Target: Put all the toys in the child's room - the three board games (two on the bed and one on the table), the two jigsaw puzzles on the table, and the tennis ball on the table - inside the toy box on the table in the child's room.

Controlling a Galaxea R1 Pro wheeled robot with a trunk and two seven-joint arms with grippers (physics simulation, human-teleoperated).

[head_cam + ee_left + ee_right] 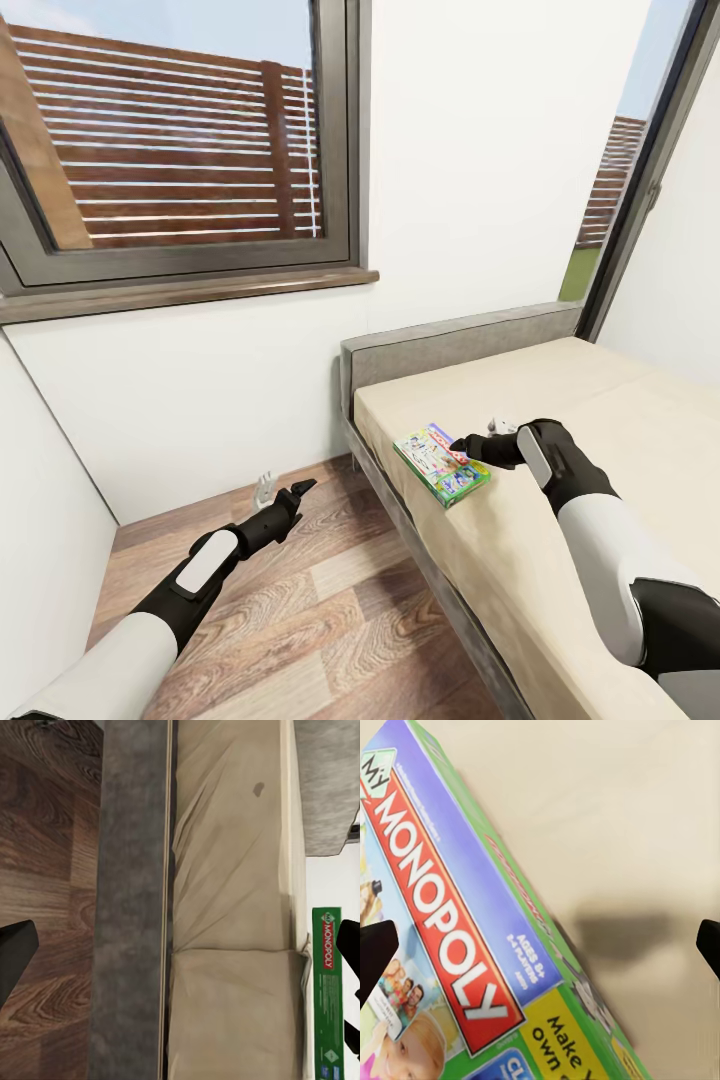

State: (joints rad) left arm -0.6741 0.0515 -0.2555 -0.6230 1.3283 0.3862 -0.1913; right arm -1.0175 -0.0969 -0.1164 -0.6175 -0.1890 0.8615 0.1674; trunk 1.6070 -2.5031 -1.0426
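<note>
Head view: MONOPOLY board game (441,463) is seen lying flat on the bed (600,420), near the mattress edge and the headboard. Right gripper (468,445) is poised over the box's far edge; in the right wrist view its jaws are spread wide with nothing held, box (472,945) partly between them. Left gripper (284,492) is held above the floor beside the bed, jaws apparently parted and empty, though contrast is poor. Risk: an off-centre pinch could tip the box, or it could be pushed off the mattress edge.
</note>
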